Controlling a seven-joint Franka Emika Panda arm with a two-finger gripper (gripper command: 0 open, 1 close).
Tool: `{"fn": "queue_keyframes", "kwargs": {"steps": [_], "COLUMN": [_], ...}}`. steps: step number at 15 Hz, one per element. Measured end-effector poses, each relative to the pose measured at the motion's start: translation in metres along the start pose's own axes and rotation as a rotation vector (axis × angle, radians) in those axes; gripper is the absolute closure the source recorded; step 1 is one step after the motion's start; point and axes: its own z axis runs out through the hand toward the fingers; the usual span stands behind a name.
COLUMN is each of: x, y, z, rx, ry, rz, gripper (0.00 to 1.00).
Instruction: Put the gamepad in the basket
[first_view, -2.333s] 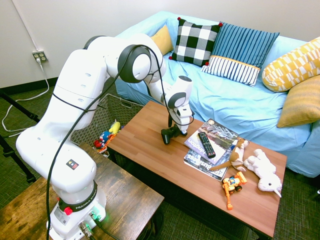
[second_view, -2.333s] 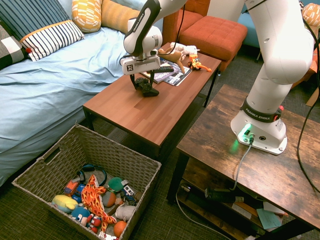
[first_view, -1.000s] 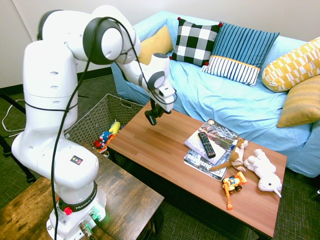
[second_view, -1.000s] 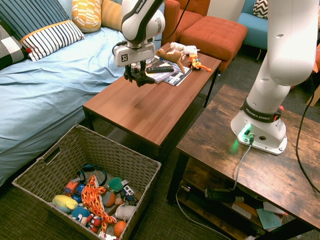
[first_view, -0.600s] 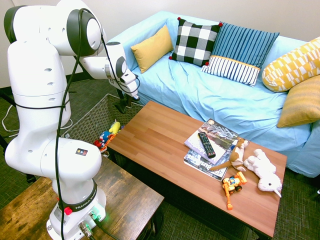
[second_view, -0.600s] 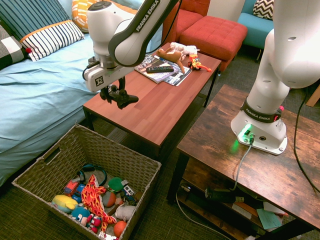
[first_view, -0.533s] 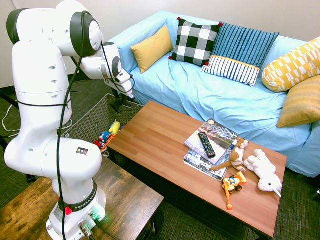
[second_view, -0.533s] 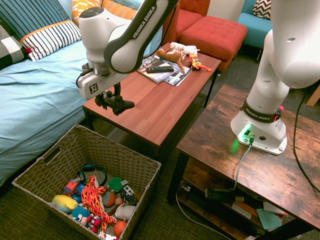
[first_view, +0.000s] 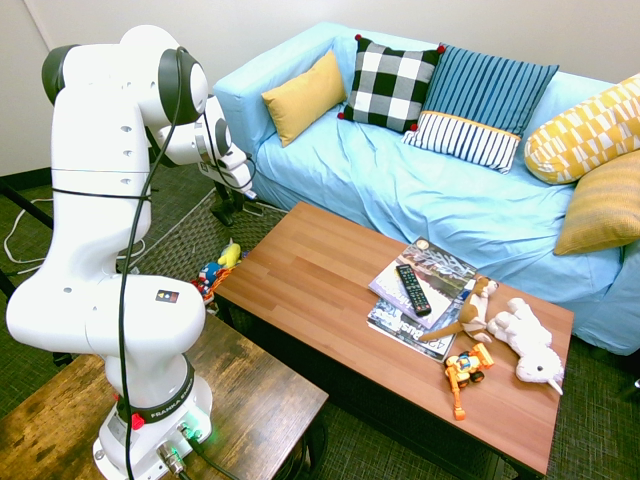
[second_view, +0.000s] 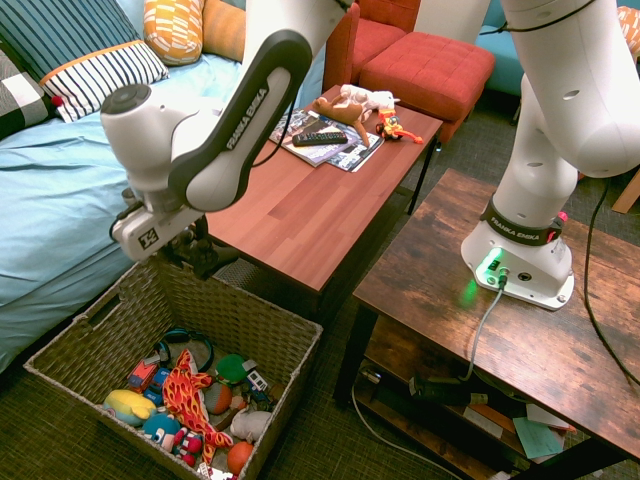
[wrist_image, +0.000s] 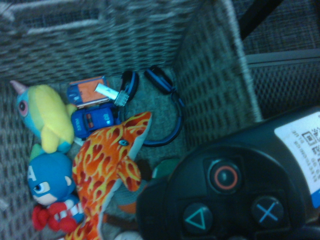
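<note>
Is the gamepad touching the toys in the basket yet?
Apart. In the second exterior view the gamepad hangs in the gripper near the rim of the basket, well above the toys at the bottom.

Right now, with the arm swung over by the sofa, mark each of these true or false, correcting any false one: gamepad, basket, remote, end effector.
1. The end effector holds the gamepad. True.
2. The gamepad lies among the toys in the basket. False: it hangs in the grip above the basket's near-table corner.
3. The remote rests on magazines on the table. True.
4. The basket is empty. False: toys and headphones fill it.
5. The end effector is open. False: it is shut on the gamepad.
</note>
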Motion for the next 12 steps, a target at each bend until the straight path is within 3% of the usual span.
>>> {"fn": "queue_keyframes", "kwargs": {"steps": [5, 6, 8, 12], "x": [-0.065, -0.068, -0.073, -0.073], "y": [-0.022, -0.025, -0.028, -0.039], "z": [0.068, 0.086, 0.115, 0.131], "rx": [0.007, -0.003, -0.014, -0.020], "ry": [-0.077, -0.092, -0.134, -0.167], "rz": [-0.056, -0.085, -0.155, -0.165], "gripper": [1.00, 0.00, 0.00, 0.00]}}
